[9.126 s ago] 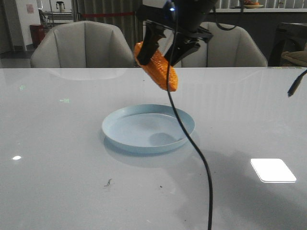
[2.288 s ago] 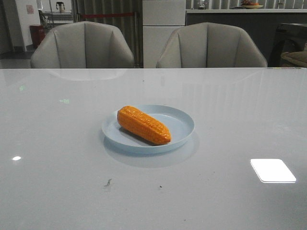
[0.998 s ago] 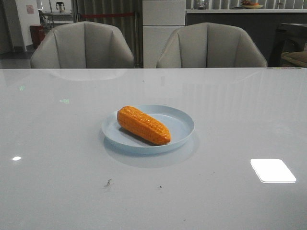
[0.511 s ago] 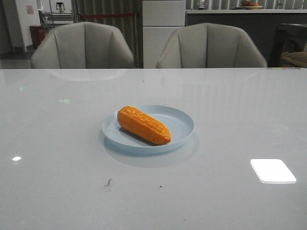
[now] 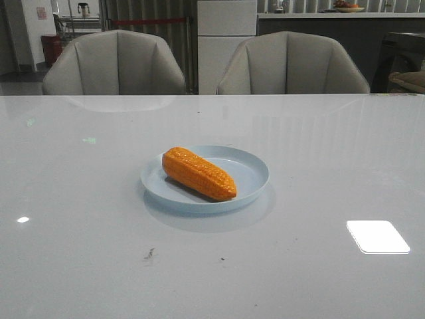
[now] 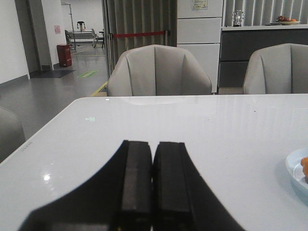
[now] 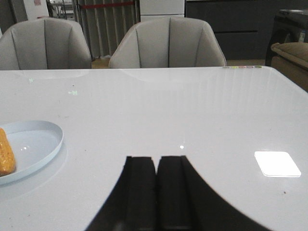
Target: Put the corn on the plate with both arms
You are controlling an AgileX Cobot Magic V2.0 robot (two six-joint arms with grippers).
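The orange corn (image 5: 199,173) lies flat on the pale blue plate (image 5: 252,174) in the middle of the table, tapered end toward the front right. No arm shows in the front view. In the left wrist view my left gripper (image 6: 153,143) is shut and empty over bare table, with the plate's rim (image 6: 294,168) and a sliver of corn (image 6: 304,165) off to one side. In the right wrist view my right gripper (image 7: 156,159) is shut and empty, with the plate (image 7: 41,144) and the corn's end (image 7: 6,158) at the frame's edge.
Two grey chairs (image 5: 114,63) (image 5: 292,63) stand behind the table's far edge. A bright light reflection (image 5: 377,236) lies on the glossy tabletop at the front right. A small dark scuff (image 5: 150,253) marks the table in front of the plate.
Nine seconds ago a gripper held the corn above the empty plate. Since then the corn has lain on the plate and the arms are out of the front view; neither corn nor plate moved in the last second.
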